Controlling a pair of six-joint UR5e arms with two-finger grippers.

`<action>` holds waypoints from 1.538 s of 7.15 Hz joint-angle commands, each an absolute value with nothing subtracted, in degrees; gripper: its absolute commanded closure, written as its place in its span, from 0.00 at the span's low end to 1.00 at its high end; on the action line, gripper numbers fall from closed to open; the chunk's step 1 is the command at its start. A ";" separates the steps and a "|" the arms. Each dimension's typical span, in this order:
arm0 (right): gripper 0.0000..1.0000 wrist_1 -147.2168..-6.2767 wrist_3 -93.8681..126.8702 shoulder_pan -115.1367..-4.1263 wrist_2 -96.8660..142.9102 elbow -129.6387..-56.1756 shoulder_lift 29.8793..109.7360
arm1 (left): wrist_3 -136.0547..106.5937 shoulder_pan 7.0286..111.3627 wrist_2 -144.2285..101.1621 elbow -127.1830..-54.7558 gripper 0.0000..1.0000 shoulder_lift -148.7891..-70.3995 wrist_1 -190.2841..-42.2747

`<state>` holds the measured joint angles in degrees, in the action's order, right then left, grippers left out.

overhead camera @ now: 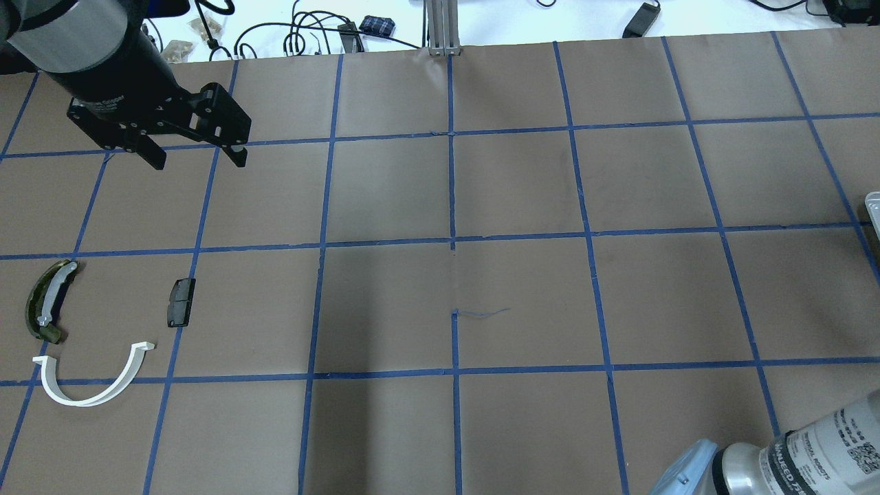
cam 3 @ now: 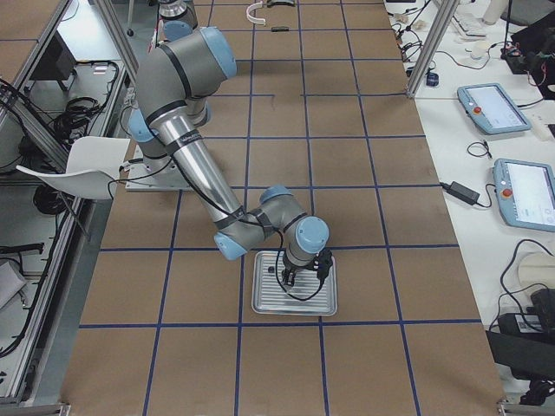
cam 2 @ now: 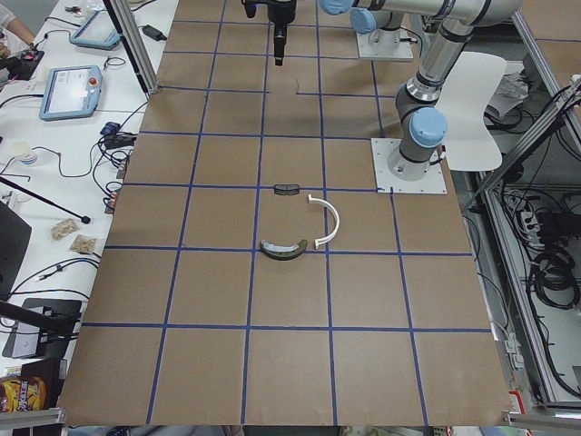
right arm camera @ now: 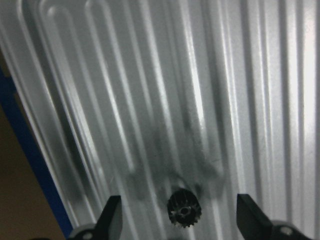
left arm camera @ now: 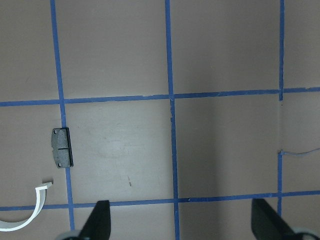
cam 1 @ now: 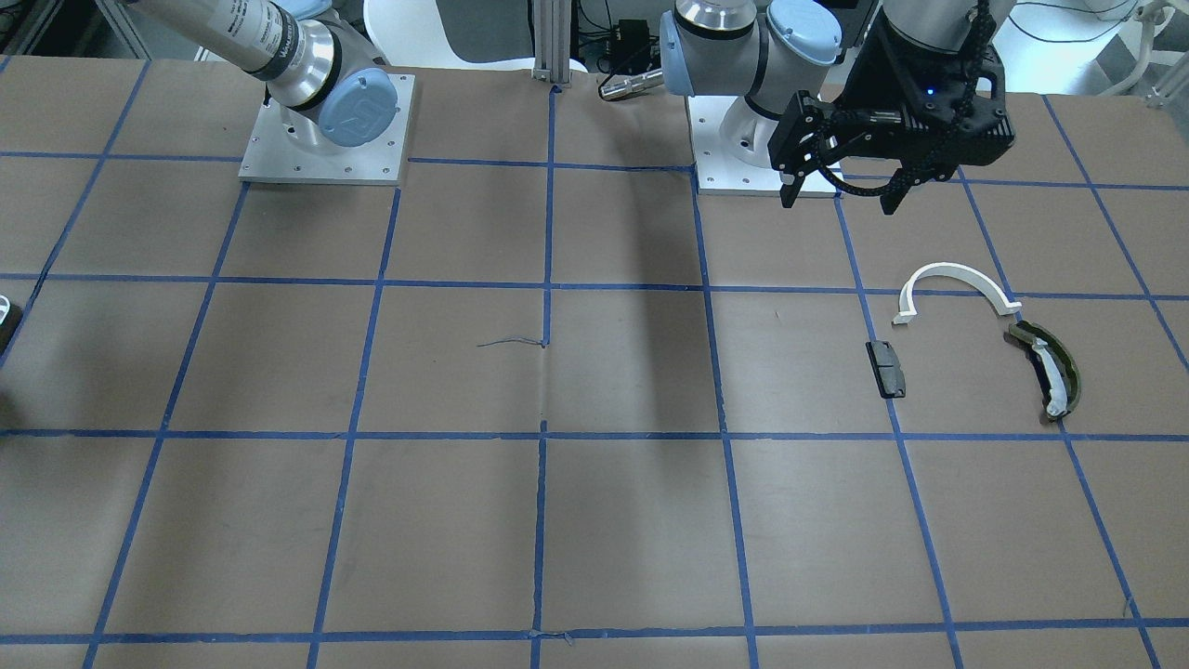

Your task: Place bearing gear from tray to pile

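A small black toothed bearing gear (right arm camera: 184, 210) lies flat on the ribbed metal tray (right arm camera: 150, 75). My right gripper (right arm camera: 182, 220) hangs open just above it, one finger on each side. The right exterior view shows that gripper (cam 3: 302, 273) low over the tray (cam 3: 260, 305) near the table's right end. The pile lies at the left end: a white half-ring (overhead camera: 93, 378), an olive curved piece with a white strip (overhead camera: 47, 299) and a dark grey block (overhead camera: 181, 302). My left gripper (overhead camera: 199, 163) hovers open and holds nothing, beyond the pile on the table's far side.
The table is brown paper with a grid of blue tape. The arms' base plates (cam 1: 325, 130) (cam 1: 743, 172) stand at the robot's edge. An aluminium post (overhead camera: 440, 27) rises at the far edge. Tablets (cam 3: 492, 108) and cables lie on the side bench.
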<state>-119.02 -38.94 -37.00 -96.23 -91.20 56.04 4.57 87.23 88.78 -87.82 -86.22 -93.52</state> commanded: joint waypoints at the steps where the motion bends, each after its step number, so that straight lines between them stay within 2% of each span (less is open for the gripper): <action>1: 0.52 -119.00 -38.85 -37.00 -96.24 -91.23 55.90 | 4.57 87.19 88.77 -87.80 0.00 -86.22 -93.52; 2: 0.69 -118.92 -38.59 -37.00 -96.15 -91.23 55.99 | 4.57 87.27 88.77 -87.89 0.00 -86.22 -93.52; 3: 0.77 -118.92 -38.67 -37.00 -96.15 -91.23 55.90 | 4.57 87.28 88.86 -87.80 0.00 -86.22 -93.52; 5: 1.00 -118.74 -38.93 -37.00 -96.24 -91.14 55.99 | 4.57 87.19 88.77 -87.80 0.00 -86.22 -93.52; 7: 1.00 -115.86 -38.85 -37.09 -98.25 -90.27 58.78 | 4.57 87.19 88.77 -87.80 0.00 -86.31 -93.52; 9: 1.00 -109.46 -37.37 -39.88 -94.95 -90.61 66.15 | 4.57 87.19 88.77 -87.80 0.00 -86.31 -93.52; 11: 1.00 -102.43 -22.95 -50.65 -91.85 -90.96 70.46 | 4.57 87.19 88.77 -87.80 0.00 -86.31 -93.52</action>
<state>-106.94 -31.92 -44.27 -93.37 -90.72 67.44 4.57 87.19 88.77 -87.80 -86.31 -93.52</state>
